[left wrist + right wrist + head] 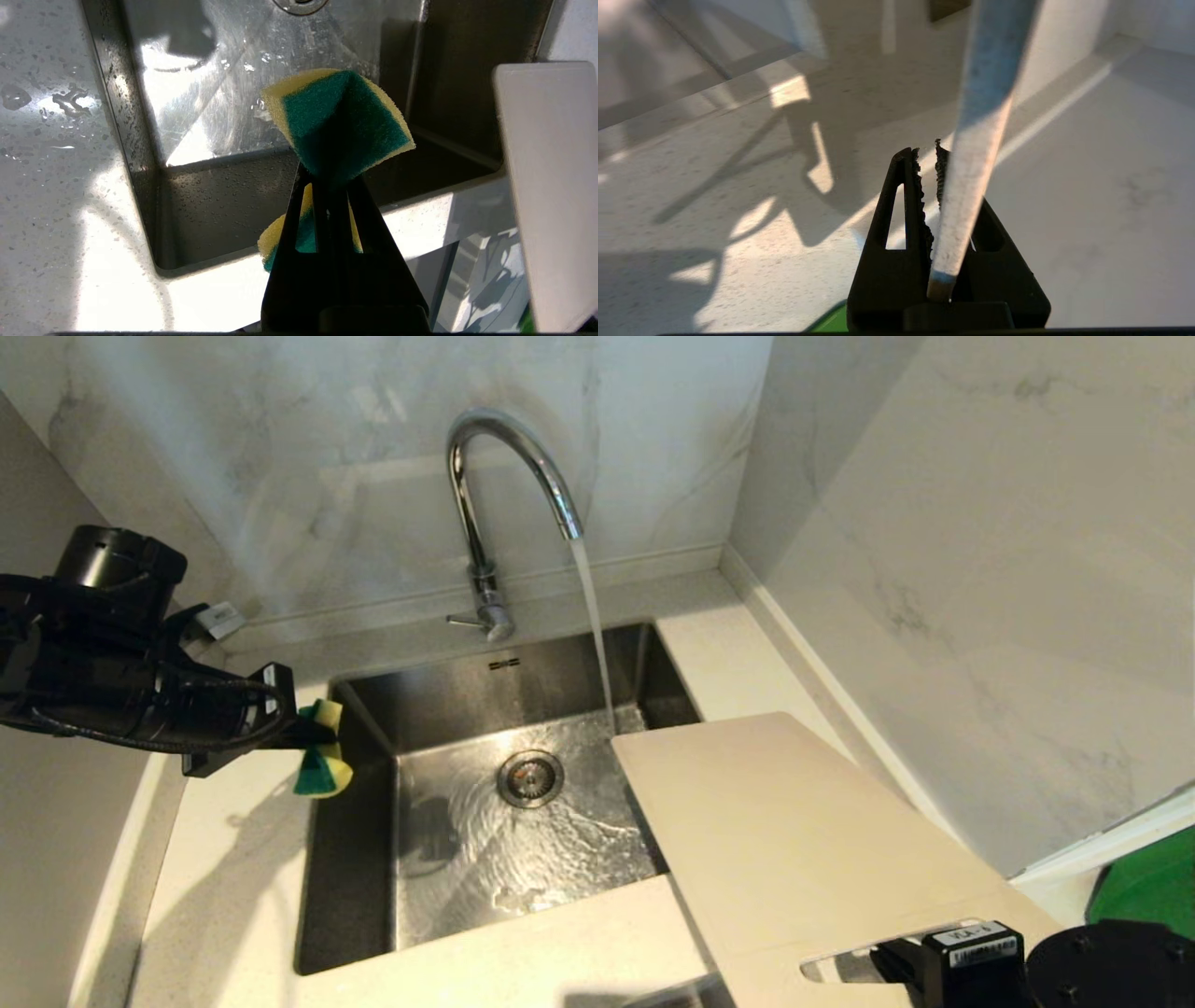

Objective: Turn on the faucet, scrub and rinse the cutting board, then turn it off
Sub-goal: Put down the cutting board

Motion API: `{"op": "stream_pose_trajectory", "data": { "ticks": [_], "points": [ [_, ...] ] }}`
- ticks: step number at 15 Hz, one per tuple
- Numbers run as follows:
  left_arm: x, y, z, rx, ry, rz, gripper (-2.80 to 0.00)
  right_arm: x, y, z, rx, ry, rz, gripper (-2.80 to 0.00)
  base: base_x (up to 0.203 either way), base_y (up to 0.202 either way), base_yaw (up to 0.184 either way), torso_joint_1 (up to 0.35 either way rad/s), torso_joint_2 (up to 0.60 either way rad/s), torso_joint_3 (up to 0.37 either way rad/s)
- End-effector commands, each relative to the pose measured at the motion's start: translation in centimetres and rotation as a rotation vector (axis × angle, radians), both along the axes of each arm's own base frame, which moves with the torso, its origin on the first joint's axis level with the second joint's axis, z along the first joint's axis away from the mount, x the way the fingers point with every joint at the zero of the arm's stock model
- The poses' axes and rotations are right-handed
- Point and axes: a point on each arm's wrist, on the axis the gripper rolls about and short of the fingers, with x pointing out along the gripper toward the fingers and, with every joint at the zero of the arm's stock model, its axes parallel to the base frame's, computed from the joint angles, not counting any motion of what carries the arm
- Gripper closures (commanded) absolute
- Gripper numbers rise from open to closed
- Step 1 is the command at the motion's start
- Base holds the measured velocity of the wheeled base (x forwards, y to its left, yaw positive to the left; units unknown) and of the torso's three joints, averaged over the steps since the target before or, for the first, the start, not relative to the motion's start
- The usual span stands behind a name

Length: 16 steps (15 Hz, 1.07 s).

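Water streams from the faucet [485,504] into the steel sink [373,859] as the right gripper [930,161], clamped on the cutting board [794,840] at its handle end, holds it over the sink's right edge. The left gripper [327,186] pinches a green-and-yellow sponge [338,121] above the sink's left rim, beside the speckled table [233,859].

The faucet [485,523] stands behind the sink [364,859], its spout arching over the basin. The cutting board [794,840] lies to the right, its far corner overhanging the sink. At the board's near end sits the right gripper [901,966]. The left gripper [313,733] holds a sponge [322,761] over the sink's left edge.
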Motion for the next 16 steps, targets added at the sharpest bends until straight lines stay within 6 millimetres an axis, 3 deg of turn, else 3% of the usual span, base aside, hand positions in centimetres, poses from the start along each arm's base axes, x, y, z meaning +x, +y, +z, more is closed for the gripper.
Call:
{"op": "stream_pose_trajectory", "data": {
  "ticks": [1,16],
  "points": [
    [0.0,0.0,0.0,-0.004,0.001,0.0,0.0,0.1,-0.2,-1.1,-0.036,0.051,-0.002,0.0,0.0,0.0,0.0,0.0,0.0,0.0],
    [1.5,-0.4,-0.4,-0.03,-0.034,-0.026,0.0,4.1,1.3,-7.0,0.049,0.443,0.127,0.0,0.0,0.0,0.0,0.0,0.0,0.0]
  ]
}}
